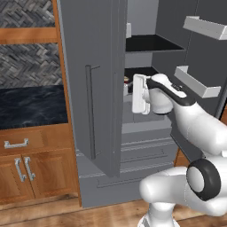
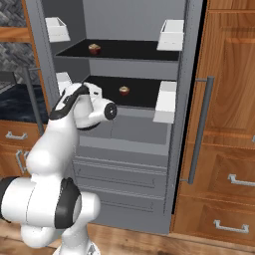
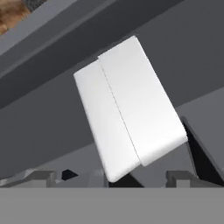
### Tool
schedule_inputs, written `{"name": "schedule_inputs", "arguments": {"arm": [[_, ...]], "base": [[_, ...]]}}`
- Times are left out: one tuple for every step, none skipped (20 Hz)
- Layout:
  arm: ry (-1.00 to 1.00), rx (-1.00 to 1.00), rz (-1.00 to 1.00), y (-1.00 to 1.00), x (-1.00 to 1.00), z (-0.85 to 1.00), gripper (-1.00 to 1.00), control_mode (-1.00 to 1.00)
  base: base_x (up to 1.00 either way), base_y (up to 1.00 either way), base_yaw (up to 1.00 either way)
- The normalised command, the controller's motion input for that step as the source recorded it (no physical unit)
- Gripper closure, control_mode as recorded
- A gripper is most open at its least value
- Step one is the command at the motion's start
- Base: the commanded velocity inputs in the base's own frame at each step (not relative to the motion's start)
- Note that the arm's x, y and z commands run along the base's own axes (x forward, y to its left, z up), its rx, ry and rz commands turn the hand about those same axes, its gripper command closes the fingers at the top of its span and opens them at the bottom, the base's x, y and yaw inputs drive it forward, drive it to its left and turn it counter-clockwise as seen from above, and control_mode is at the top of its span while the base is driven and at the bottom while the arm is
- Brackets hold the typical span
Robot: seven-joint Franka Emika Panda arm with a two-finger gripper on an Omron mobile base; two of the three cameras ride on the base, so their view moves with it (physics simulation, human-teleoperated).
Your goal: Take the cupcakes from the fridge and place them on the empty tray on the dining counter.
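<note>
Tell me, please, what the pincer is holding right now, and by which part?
Nothing is held. The pincer stands open in the fridge, facing a white door bin; both cupcakes sit on their shelves.

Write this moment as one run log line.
fridge: doors open | cupcakes: one per shelf | gripper: open, empty, facing door bin

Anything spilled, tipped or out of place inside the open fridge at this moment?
Nothing stands out. The fridge is open, one cupcake sits upright on the upper shelf and another cupcake on the shelf below, both apart from the gripper, which is open and empty.
</note>
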Motion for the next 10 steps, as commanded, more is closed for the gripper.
{"name": "schedule_inputs", "arguments": {"arm": [[0.0, 0.0, 0.0, 0.0, 0.41, -0.38, -1.0, -1.0], [0.0, 0.0, 0.0, 0.0, 0.39, -0.41, -1.0, -1.0], [0.0, 0.0, 0.0, 0.0, 0.36, -0.41, -1.0, -1.0], [0.0, 0.0, 0.0, 0.0, 0.36, -0.33, -1.0, -1.0], [0.0, 0.0, 0.0, 0.0, 0.36, -0.24, -1.0, -1.0], [0.0, 0.0, 0.0, 0.04, 0.39, -0.16, -1.0, -1.0], [0.0, 0.0, 0.0, 0.13, 0.38, 0.0, -1.0, -1.0], [-0.01, 0.0, 0.0, 0.24, 0.28, 0.0, -1.0, -1.0], [-0.07, 0.0, 0.01, 0.35, 0.2, 0.05, -1.0, -1.0], [-0.11, -0.02, 0.03, 0.43, 0.14, 0.16, -1.0, -1.0]], "base": [[0.0, 0.0, 0.0], [0.0, 0.0, 0.0], [0.0, 0.0, 0.0], [0.0, 0.0, 0.0], [0.0, 0.0, 0.0], [0.0, 0.0, 0.0], [0.0, 0.0, 0.0], [0.0, 0.0, 0.0], [0.0, 0.0, 0.0], [0.0, 0.0, 0.0]]}}
